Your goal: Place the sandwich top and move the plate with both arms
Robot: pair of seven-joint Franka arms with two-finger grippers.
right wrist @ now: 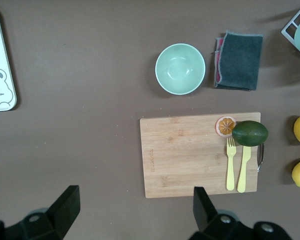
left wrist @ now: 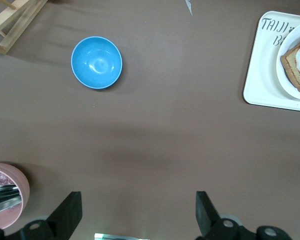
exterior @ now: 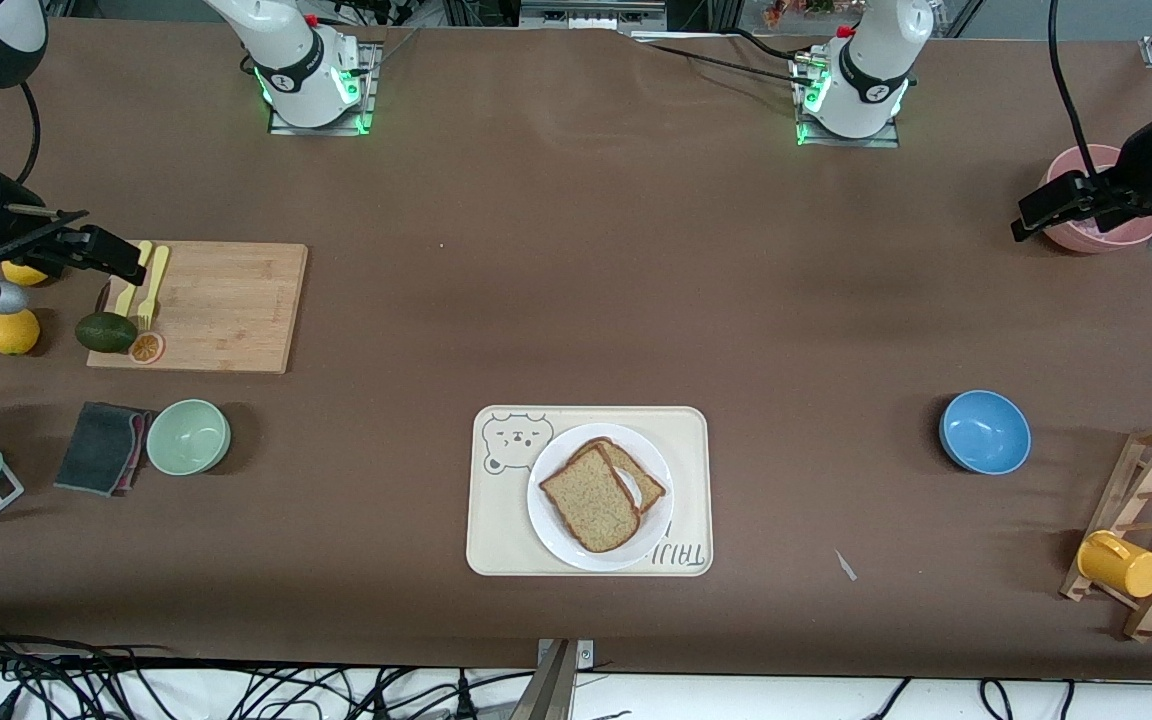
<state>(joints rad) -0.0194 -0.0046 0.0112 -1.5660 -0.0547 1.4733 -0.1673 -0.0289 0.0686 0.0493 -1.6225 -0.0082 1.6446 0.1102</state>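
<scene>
The white plate [exterior: 548,530] sits on the beige bear-printed tray [exterior: 496,540], at the middle of the table near the front camera. The plain sandwich top [exterior: 588,497] lies on the plate, overlapping a second slice [exterior: 644,478] that sticks out from under it toward the left arm's end. My left gripper [exterior: 1028,222] is open and empty, up beside the pink bowl [exterior: 1101,232]. Its fingers [left wrist: 70,212] frame bare table, and the plate's rim [left wrist: 283,75] also shows in this view. My right gripper [exterior: 121,262] is open and empty over the cutting board's outer edge [right wrist: 134,210].
A wooden cutting board [exterior: 221,305] holds a yellow fork and knife, an avocado [exterior: 105,332] and an orange slice. Lemons [exterior: 12,332], a green bowl [exterior: 188,436] and a grey cloth [exterior: 101,447] lie nearby. A blue bowl [exterior: 984,431] and a wooden rack with a yellow mug [exterior: 1121,563] are at the left arm's end.
</scene>
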